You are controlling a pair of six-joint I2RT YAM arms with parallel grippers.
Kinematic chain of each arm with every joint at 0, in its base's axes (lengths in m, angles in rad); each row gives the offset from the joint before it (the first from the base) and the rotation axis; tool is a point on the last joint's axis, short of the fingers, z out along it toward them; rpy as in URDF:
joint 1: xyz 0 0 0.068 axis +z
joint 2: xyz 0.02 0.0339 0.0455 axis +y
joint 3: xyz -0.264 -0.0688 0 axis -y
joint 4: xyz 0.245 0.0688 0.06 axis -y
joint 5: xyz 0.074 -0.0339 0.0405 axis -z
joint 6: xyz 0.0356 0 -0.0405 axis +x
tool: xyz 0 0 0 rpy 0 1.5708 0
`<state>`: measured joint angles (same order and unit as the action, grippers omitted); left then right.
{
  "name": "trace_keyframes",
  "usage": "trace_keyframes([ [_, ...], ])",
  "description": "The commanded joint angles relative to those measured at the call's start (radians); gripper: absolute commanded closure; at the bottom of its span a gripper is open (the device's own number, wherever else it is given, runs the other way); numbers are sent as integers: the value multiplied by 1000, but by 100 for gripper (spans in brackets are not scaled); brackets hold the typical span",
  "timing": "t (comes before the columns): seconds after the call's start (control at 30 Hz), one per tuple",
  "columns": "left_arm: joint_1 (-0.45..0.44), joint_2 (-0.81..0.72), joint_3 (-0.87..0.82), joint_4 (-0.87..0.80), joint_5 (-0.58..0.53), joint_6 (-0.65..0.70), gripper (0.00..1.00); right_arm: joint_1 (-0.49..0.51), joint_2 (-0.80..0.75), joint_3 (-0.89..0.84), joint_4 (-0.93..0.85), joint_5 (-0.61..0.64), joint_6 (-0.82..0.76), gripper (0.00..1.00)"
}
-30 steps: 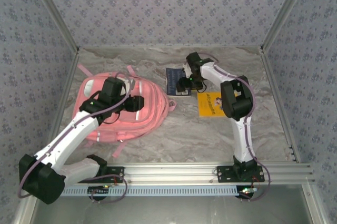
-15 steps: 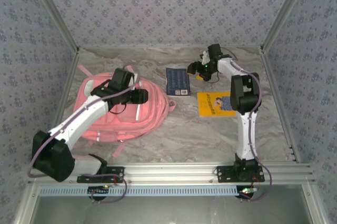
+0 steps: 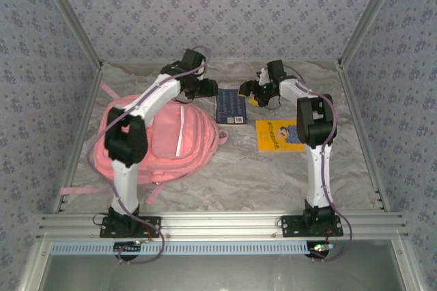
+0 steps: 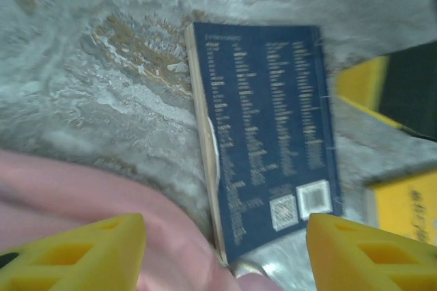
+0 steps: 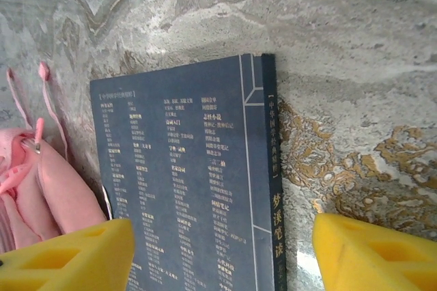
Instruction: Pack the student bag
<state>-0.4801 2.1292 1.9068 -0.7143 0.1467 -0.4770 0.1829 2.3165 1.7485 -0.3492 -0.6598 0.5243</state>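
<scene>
Bag [image 3: 164, 144], big, pink and soft, lies flat on the left half of the marble table [image 3: 239, 182], with thin pink straps [image 3: 109, 91] trailing off its far left corner. The left arm [image 3: 153, 98] rises from its base at the near edge and reaches across the bag toward the back of the table. The left gripper [image 3: 207, 88] hangs just past the bag's far right corner, close to the left edge of a blue book [image 3: 230, 105].

From the left wrist, that gripper [image 4: 222, 253] has its yellow fingertips [image 4: 75, 250] spread wide with nothing between them. The pink cloth of the bag [image 4: 82, 188] sits under the left one. The book [image 4: 266, 134] lies flat ahead, back cover up, with small print and two code squares near its lower corner.

The blue book rests on the table between the two grippers, just beside the bag's right edge. The right gripper [image 3: 249, 91] hovers at its far right corner.

From the right wrist, this gripper [image 5: 222, 257] is also spread wide and grips nothing, and the book [image 5: 184, 182] lies below it with the spine to the right. The bag [image 5: 41, 182] shows at the left edge.

A yellow book [image 3: 276, 134] lies flat to the right of the blue one, nearer the front and apart from it, partly under the right arm [image 3: 314, 161].
</scene>
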Motion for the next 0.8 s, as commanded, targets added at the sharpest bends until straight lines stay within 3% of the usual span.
trace_keyframes([
  [0.0,-3,110,131,-98,26,-50,34,33,-20,-95,52,-33,77,30],
  [0.23,-2,298,323,-167,12,-100,36,47,-52,-223,229,-67,205,32],
  [0.43,-1,377,372,-187,32,-124,46,59,-57,-257,279,-85,242,38],
  [0.77,2,465,421,-213,126,-118,78,63,-57,-246,267,-173,223,40],
])
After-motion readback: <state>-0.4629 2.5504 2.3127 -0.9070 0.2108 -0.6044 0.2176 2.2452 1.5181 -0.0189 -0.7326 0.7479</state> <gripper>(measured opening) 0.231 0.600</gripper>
